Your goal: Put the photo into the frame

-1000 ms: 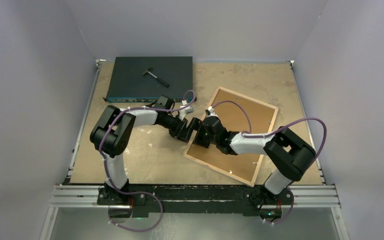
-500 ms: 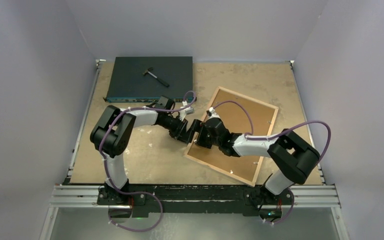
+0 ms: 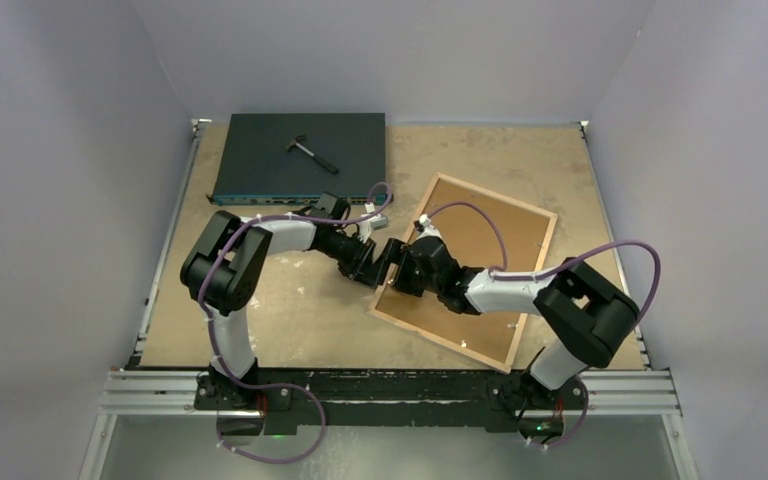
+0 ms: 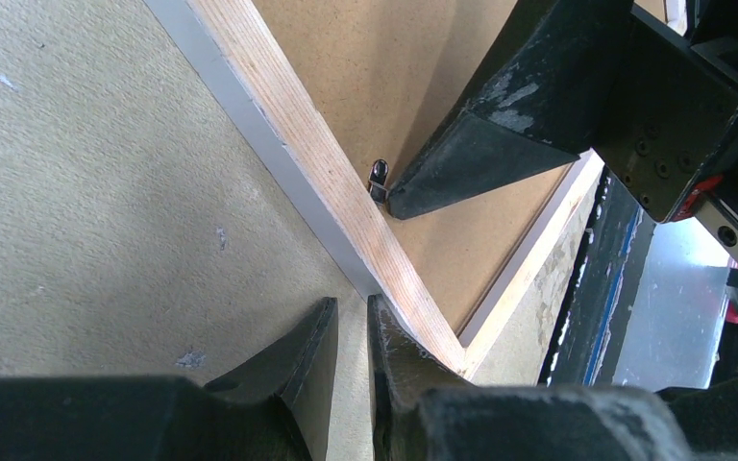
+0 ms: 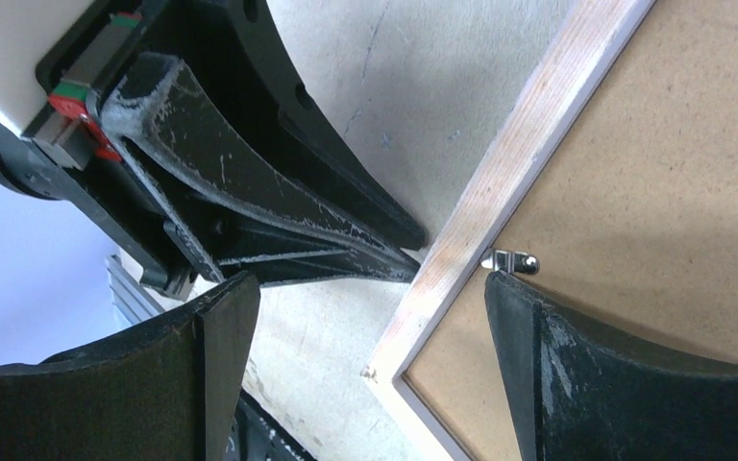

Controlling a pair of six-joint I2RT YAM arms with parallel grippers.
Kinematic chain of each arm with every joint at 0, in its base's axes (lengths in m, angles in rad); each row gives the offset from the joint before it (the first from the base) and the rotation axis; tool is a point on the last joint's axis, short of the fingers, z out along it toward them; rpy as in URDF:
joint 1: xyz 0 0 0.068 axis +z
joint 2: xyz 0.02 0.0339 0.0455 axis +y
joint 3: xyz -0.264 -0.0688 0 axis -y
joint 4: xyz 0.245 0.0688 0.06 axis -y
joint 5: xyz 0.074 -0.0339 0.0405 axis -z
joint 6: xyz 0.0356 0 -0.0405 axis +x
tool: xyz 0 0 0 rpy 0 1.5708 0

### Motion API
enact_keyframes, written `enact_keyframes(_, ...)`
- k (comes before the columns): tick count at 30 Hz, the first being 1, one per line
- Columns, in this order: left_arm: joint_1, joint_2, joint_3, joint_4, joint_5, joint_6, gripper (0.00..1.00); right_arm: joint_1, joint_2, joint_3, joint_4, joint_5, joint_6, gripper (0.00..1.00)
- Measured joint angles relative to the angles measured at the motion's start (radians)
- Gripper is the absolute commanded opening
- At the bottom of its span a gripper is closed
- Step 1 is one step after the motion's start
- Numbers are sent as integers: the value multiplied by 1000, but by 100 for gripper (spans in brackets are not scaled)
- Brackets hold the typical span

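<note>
While left tool touches frame rim nearly closed, right tool straddles it, wide open

Lab test cell (blank grey walls, aluminium rail, worn tabletop).

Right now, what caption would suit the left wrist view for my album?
Left gripper at the face-down frame's wooden rim; a right gripper fingertip beside a small metal clip.
</note>
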Motion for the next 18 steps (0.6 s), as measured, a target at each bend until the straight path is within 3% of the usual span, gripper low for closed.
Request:
enact_keyframes(13,0,0,0,-1,1,0,16,2,28,17,29,31,-28,89)
enact_keyframes(18,-1,0,5,-33,2,10,18,-1,-2,17,14,-27,-53,93)
